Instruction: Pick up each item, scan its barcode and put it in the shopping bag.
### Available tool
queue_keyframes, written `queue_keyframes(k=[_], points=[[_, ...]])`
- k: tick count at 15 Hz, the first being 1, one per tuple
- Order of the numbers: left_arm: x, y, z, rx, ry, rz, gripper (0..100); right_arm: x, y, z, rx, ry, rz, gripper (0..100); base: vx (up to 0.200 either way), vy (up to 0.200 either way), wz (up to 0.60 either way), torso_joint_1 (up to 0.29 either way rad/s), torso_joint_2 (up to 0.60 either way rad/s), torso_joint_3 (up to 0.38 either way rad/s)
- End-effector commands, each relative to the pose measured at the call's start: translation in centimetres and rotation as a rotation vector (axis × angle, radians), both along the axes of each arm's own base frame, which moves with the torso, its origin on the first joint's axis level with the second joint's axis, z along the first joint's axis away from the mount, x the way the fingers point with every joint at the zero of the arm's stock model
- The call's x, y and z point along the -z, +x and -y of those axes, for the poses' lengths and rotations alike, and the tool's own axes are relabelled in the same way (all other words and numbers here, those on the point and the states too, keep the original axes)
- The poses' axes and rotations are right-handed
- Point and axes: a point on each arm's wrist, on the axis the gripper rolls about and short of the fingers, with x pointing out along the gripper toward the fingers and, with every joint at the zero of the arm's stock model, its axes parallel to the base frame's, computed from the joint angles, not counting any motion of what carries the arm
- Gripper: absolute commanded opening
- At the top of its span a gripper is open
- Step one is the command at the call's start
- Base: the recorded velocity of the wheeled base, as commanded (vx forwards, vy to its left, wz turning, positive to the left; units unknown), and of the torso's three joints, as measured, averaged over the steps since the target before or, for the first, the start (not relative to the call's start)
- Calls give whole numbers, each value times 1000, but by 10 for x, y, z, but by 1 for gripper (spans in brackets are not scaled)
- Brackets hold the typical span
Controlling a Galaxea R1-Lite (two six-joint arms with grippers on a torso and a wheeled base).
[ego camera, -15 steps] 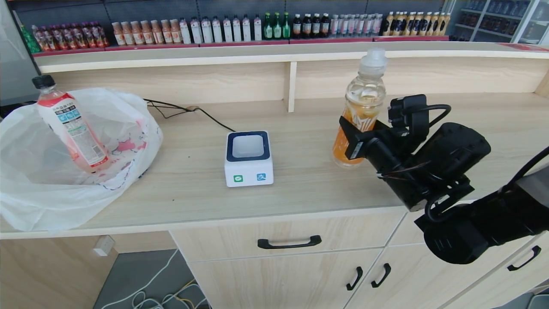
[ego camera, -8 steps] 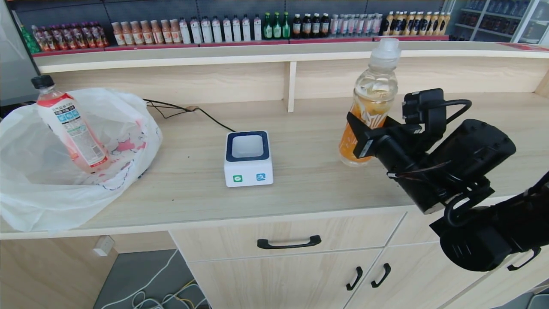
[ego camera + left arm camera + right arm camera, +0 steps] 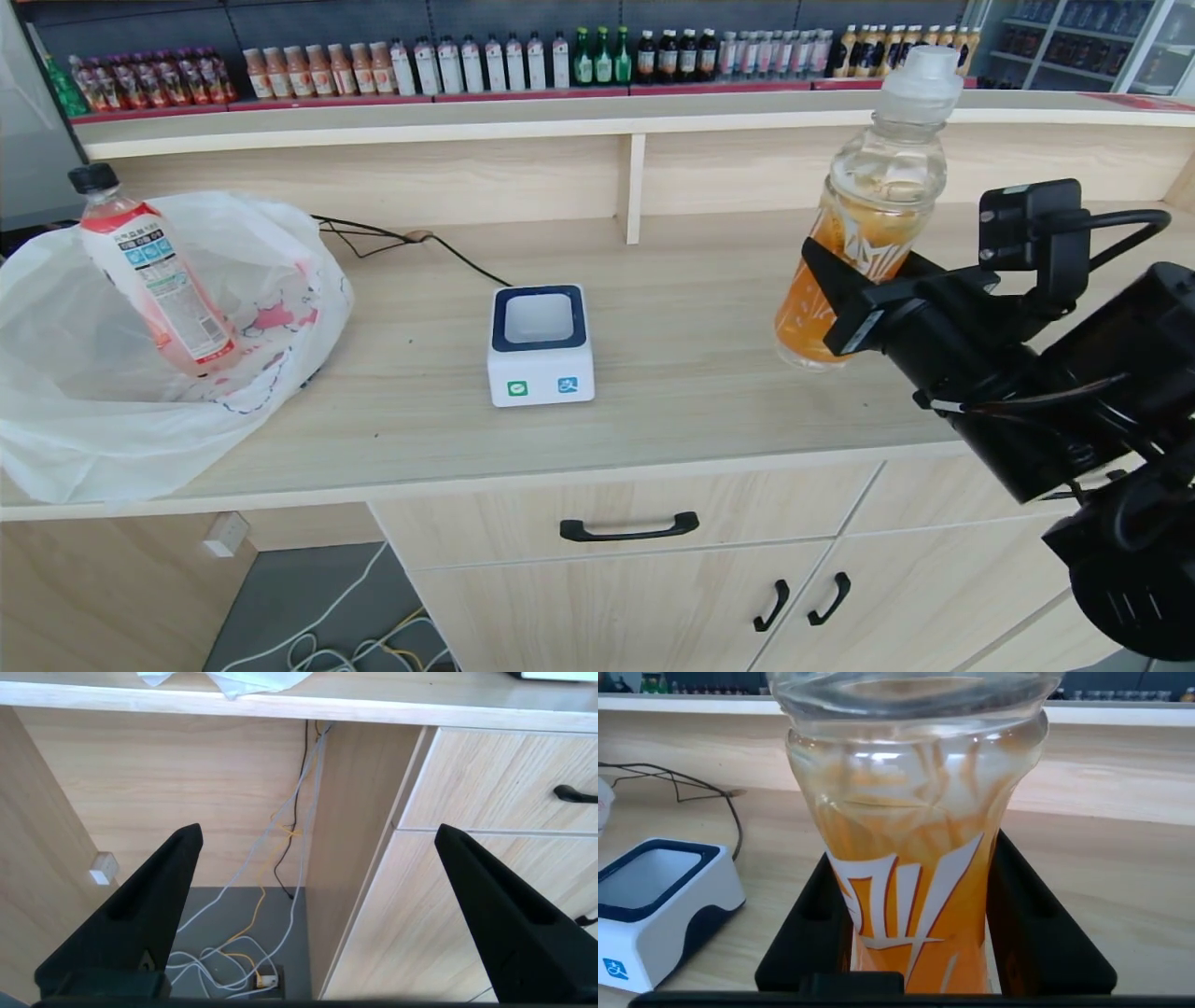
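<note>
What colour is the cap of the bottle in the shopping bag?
The cap is black; head view.

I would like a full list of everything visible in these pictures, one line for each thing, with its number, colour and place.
orange drink bottle: one, orange liquid, pale cap, in the right pincer, right of the scanner.
pink drink bottle: one, pink, black cap, leaning inside the shopping bag.
shopping bag: one, translucent white, at the counter's left end.
scanner: one, white with dark blue top, mid-counter.
counter: one, light wood.
cable: one, black, on the counter behind the scanner.
shelf bottles: many, mixed colours, in a row behind the counter.
drawer handles: several, black, on the counter front.
floor cables: several, white and yellow, under the counter.
left pincer: one, black, open, in front of the counter.
right pincer: one, black, shut on the orange drink bottle.
</note>
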Motion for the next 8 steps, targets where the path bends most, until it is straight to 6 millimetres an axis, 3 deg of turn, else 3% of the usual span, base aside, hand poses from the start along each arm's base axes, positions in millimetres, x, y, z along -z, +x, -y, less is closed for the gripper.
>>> queue_keyframes(k=[1,8], points=[[0,0,0,0,0,0,100,-12,-26,13,-4,17,34,0,0,0,0,0,0,0],[0,0,0,0,0,0,100,-4,-79,42,-17,19,18,0,0,0,0,0,0,0]])
